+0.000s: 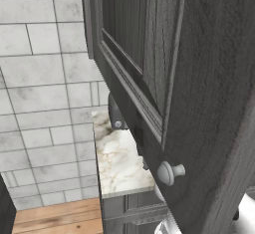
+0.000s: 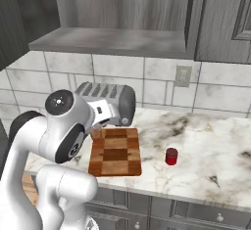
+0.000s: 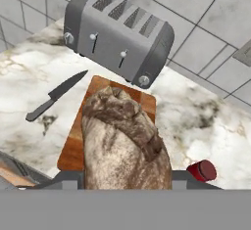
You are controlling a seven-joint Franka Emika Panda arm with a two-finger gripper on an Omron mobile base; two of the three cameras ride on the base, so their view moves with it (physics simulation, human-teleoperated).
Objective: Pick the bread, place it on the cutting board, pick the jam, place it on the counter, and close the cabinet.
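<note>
The bread (image 3: 125, 141), a brown loaf piece with dark crust, looms in the hand view, hanging above the checkered cutting board (image 3: 73, 150). My gripper (image 3: 127, 177) is shut on it, and the fingertips show on either side of the loaf. In the right base view my arm covers the hand, which hovers over the back left corner of the cutting board (image 2: 115, 151). The jam (image 2: 171, 156), a small red jar, stands on the marbled counter (image 2: 211, 146) to the right of the board, also visible as the jam (image 3: 202, 170). The cabinet door (image 1: 199, 78) swings open close to the left base camera, its round knob (image 1: 170, 172) facing out.
A grey toaster (image 3: 117, 33) stands against the tiled wall just behind the board, toaster (image 2: 110, 102). A black-handled knife (image 3: 56, 94) lies on the counter left of the board. A wall socket (image 2: 183, 76) sits above the counter. Drawer fronts (image 2: 196, 209) run below the counter edge.
</note>
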